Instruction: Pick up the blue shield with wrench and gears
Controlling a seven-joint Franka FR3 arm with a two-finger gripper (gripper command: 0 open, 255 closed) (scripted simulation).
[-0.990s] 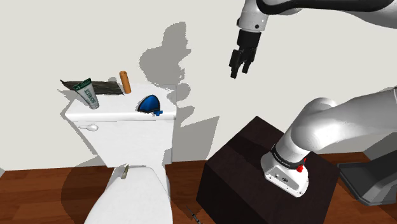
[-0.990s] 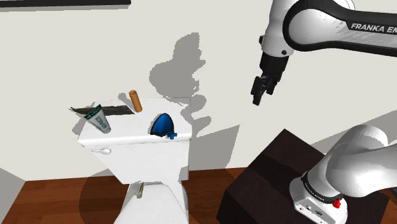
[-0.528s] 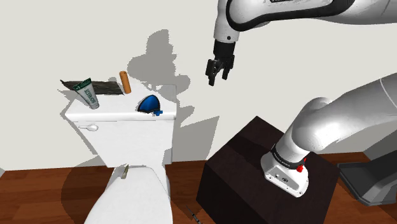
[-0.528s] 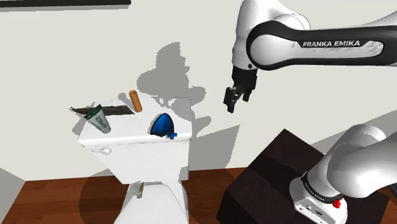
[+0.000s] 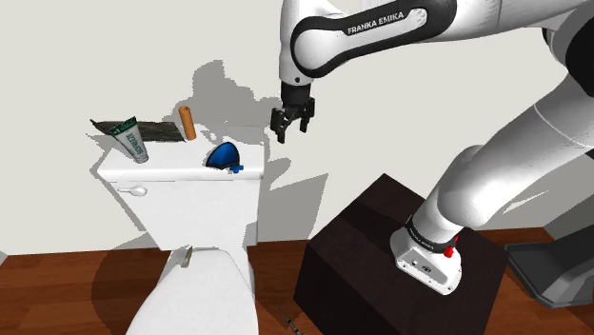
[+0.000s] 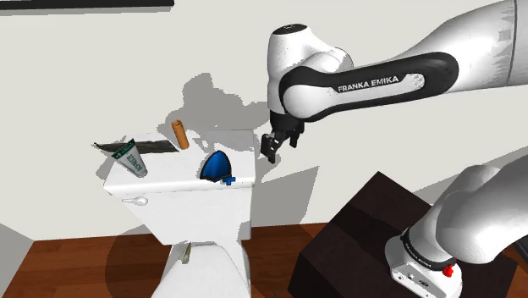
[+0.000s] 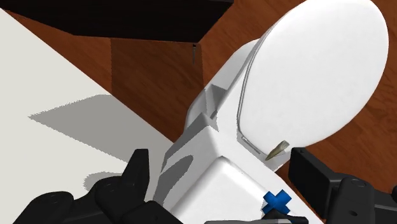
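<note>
The blue shield point(image 5: 225, 155) rests tilted on the right end of the white toilet tank lid point(image 5: 171, 171), a small blue cross-shaped piece at its front. In the second exterior view the shield point(image 6: 217, 166) lies near the tank's right edge. My gripper point(image 5: 288, 130) hangs open in the air to the right of the shield and slightly above it, close to the wall and touching nothing. From the second exterior view the gripper point(image 6: 272, 151) sits just past the tank's right end. In the wrist view the gripper point(image 7: 222, 184) has its fingers wide apart, with the blue cross point(image 7: 276, 202) near one of them.
A toothpaste tube point(image 5: 131, 139), an orange cylinder point(image 5: 188, 122) and a dark flat sheet point(image 5: 157, 132) sit on the tank's left half. The closed toilet lid point(image 5: 195, 295) is below, a small tan object point(image 5: 188, 254) at its back. The dark stand point(image 5: 381, 247) is at right.
The gripper has swung left and down along the wall, from high above the stand to just right of the tank. It stays open. The shield has not moved.
</note>
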